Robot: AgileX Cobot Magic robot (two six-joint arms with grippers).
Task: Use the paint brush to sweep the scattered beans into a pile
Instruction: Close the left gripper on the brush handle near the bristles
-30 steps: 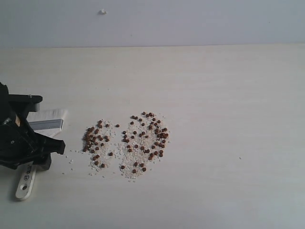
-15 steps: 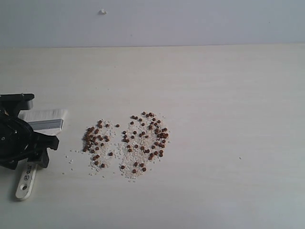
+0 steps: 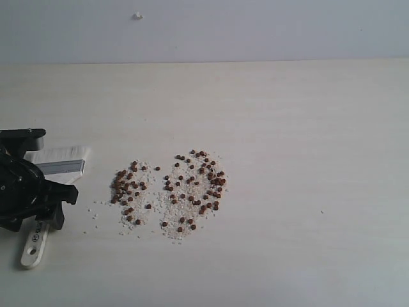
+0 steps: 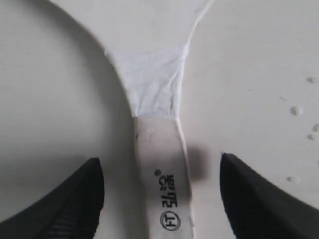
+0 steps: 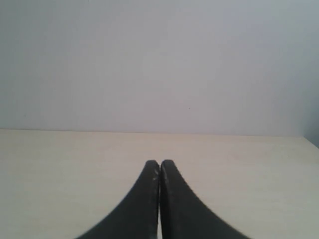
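Observation:
The paint brush (image 3: pixel 61 166) lies flat at the table's left, whitish bristles and silver ferrule toward the back, pale handle end with its hole toward the front. My left gripper (image 3: pixel 46 192) hangs over the handle, open. In the left wrist view its fingertips (image 4: pixel 94 174) stand on either side of the printed handle (image 4: pixel 162 189), with gaps on both sides. The scattered beans (image 3: pixel 172 192) lie right of the brush in two loose patches mixed with pale crumbs; a few crumbs (image 4: pixel 295 110) show in the left wrist view. My right gripper (image 5: pixel 159 162) is shut on nothing, above bare table.
The pale wooden table (image 3: pixel 307 128) ends at a grey wall along the back. A small white speck (image 3: pixel 137 16) sits on that wall. A few stray crumbs (image 3: pixel 96 214) lie between brush and beans.
My left gripper has shifted a little to the left over the brush handle. Brush and beans have not moved.

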